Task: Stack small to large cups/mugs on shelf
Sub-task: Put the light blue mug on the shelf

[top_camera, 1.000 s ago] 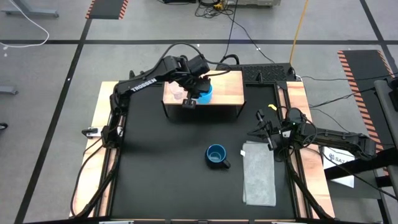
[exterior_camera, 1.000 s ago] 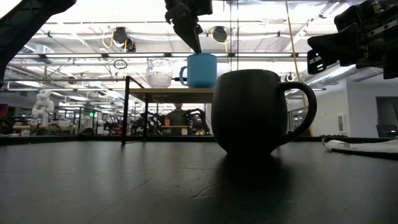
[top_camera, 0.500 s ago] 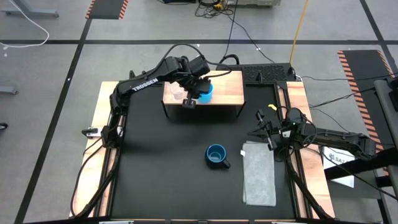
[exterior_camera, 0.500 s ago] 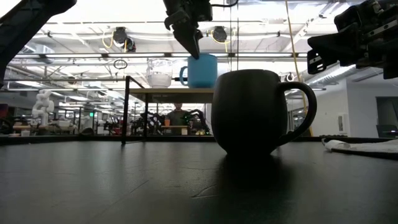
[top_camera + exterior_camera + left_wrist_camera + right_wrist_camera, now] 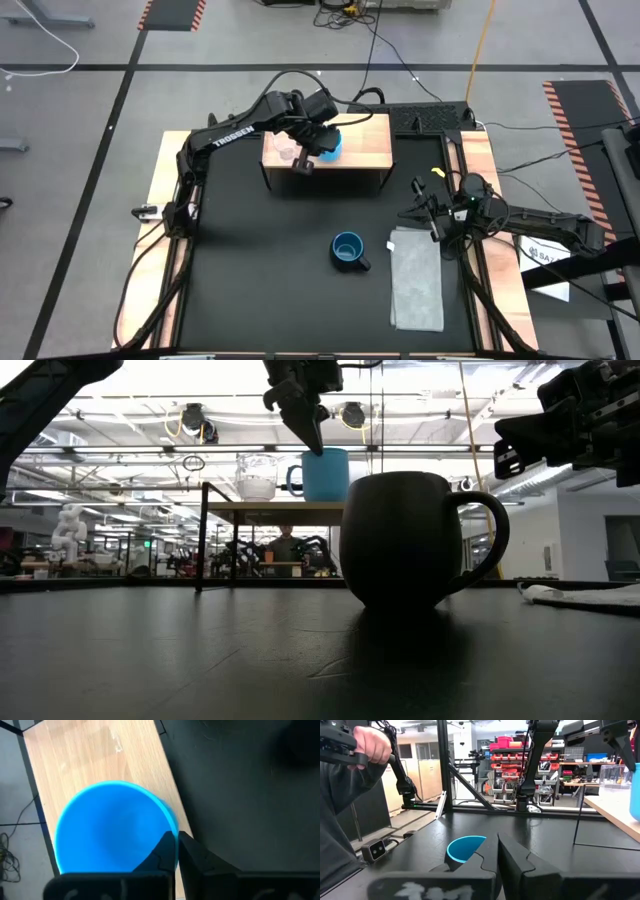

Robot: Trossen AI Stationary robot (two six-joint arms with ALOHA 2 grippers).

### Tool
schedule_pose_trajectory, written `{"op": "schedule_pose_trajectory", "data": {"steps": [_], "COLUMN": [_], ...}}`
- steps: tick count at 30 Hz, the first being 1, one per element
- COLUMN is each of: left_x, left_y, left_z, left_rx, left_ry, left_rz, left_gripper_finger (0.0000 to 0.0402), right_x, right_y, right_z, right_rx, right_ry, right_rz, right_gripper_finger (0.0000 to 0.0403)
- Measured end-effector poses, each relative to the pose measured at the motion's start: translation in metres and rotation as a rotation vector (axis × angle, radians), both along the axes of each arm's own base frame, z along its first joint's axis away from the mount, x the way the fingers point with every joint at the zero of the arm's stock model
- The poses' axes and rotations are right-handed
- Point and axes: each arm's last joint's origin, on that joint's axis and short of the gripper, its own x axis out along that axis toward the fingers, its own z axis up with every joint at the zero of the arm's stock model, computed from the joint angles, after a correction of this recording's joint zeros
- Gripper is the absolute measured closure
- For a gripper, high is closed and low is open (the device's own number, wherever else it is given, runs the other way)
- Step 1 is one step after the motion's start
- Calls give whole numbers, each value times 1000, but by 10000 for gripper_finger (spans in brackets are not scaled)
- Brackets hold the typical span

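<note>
Nearest the front edge of the black table (image 5: 250, 270) lies a grey folded cloth (image 5: 416, 279), and just beside its upper left corner stands the dark navy mug (image 5: 347, 250), upright, its handle pointing toward the cloth; in the low view this mug (image 5: 410, 538) fills the middle of the scene. The right gripper (image 5: 421, 213) hangs near the table's right edge, just beyond the cloth and apart from the navy mug, its fingers (image 5: 512, 855) pressed together with nothing between them. Farther back, at the table's far edge, sits the shelf (image 5: 360, 150), its light wooden top carrying two cups side by side: the tiny clear plastic cup (image 5: 286, 151) toward the left end and the light-blue mug (image 5: 330, 146) just beside it. The left gripper (image 5: 308, 158) reaches over the shelf, right at the blue mug's rim; in the left wrist view its fingers (image 5: 197, 857) are drawn close together at the edge of the light-blue mug (image 5: 110, 827), though whether they pinch the rim cannot be told.
</note>
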Motion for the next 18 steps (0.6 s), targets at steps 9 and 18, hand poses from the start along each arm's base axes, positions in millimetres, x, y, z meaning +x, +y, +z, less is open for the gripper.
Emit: {"op": "schedule_pose_trajectory", "data": {"steps": [9, 18], "left_x": [0, -7], "left_y": [0, 9], "left_z": [0, -1], "left_rx": [-9, 3], "left_ry": [-7, 39], "left_rz": [-19, 28], "left_gripper_finger": [397, 398], "right_x": [0, 0], "right_y": [0, 0], "right_z": [0, 1], "right_rx": [-3, -8], "right_ry": [-1, -15], "right_rz": [0, 0], "right_gripper_finger": [403, 403]}}
